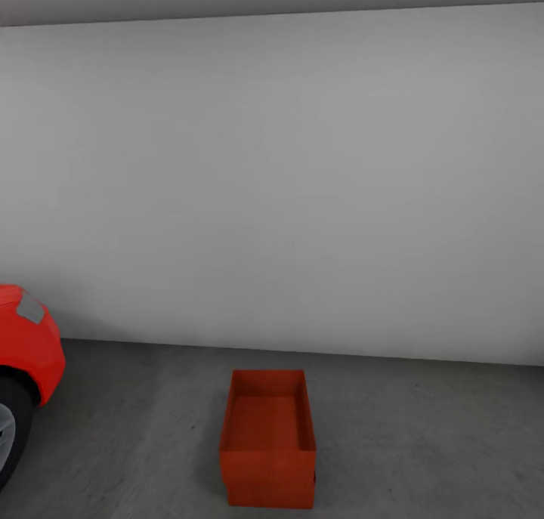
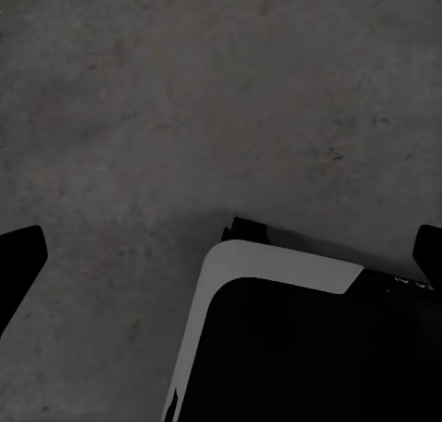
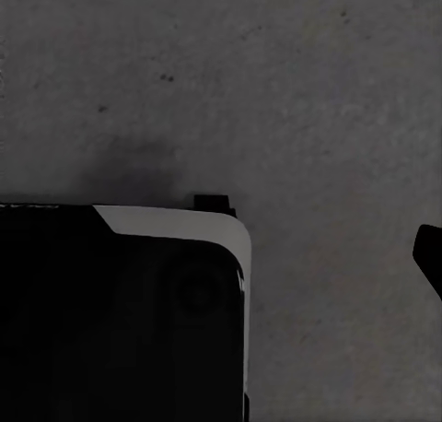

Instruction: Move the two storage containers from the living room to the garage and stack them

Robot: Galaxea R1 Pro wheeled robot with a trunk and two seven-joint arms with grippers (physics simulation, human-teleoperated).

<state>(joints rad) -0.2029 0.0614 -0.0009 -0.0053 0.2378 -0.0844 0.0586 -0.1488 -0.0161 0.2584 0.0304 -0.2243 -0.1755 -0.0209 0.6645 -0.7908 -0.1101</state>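
On floor (image 1: pixel 423 443): stacked storage containers (image 1: pixel 268 447), clear of car (image 1: pixel 26 353).

You have bare concrete floor (image 1: pixel 423 436) on both sides of the red-orange storage container (image 1: pixel 268 443), which stands open-topped with nothing above it. The white wall (image 1: pixel 302 186) closes the space just behind it. To your left, the red car (image 1: pixel 26 353) with its wheel (image 1: pixel 9 432) narrows that side; the right side lies open.

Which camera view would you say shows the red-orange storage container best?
The head view: the storage container sits whole on the concrete floor, open top visible. Both wrist views look down on concrete and the robot's base instead.
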